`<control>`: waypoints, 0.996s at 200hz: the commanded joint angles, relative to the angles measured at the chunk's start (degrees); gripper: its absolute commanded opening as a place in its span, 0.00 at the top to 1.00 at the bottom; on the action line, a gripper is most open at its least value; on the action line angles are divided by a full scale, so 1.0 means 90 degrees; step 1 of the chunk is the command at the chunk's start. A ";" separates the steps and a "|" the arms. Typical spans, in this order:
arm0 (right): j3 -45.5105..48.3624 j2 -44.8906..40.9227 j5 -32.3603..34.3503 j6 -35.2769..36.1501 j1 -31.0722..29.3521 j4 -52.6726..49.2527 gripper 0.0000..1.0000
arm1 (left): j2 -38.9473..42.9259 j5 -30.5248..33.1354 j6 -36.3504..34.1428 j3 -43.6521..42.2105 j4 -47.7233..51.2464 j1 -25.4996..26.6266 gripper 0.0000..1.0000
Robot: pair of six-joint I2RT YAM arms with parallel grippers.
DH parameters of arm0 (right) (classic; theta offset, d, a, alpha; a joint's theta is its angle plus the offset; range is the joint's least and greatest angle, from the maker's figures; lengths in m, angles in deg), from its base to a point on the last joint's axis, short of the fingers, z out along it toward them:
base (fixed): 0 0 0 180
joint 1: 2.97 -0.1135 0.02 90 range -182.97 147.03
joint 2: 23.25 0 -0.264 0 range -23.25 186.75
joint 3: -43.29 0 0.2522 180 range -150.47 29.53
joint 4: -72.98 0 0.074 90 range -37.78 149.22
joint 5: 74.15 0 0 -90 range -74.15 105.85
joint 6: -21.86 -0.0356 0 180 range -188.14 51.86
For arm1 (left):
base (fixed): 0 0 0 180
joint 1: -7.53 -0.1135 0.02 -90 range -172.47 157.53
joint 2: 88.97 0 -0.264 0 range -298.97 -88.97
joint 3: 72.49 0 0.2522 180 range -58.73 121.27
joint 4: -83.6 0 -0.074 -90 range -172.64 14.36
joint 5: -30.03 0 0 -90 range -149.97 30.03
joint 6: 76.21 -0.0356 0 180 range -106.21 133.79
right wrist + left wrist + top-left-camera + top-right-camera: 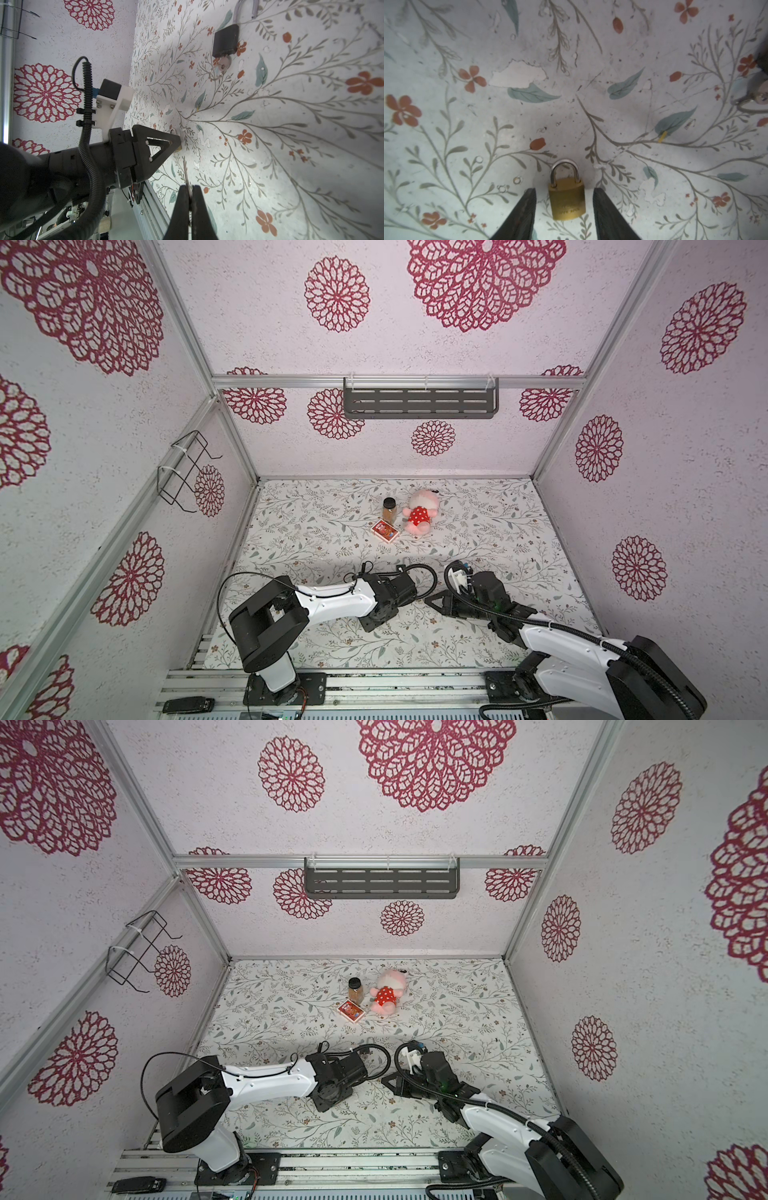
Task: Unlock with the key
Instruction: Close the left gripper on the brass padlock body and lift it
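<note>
Straddling the brass padlock (pixel 566 201), the left pincer (pixel 564 189) stands open; right pincer (pixel 190 187) clamps the key (pixel 186 172).

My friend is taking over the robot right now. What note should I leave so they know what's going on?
The left gripper is open, with a finger on each side of the brass padlock, not squeezing it yet.
The right gripper is shut on a thin metal key.
The brass padlock lies flat on the table, loop closed. A black padlock with a second key in it lies apart.
Done: key picked up.
Left: grip the brass padlock, push the key in, turn.
</note>
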 commanded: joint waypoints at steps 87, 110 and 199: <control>0.0036 -0.0091 -0.0142 0.0042 0.0087 0.0255 1.00 | -0.0355 0.0028 -0.0173 0.0182 0.0049 0.0002 0.62; 0.0036 -0.0074 -0.0159 0.0025 0.0096 0.0273 1.00 | -0.0344 0.0028 -0.0196 0.0165 0.0083 0.0001 0.65; -0.0012 0.0005 -0.0188 0.0020 0.0096 0.0250 1.00 | -0.0094 0.0021 -0.0264 0.0220 0.0094 -0.0018 0.74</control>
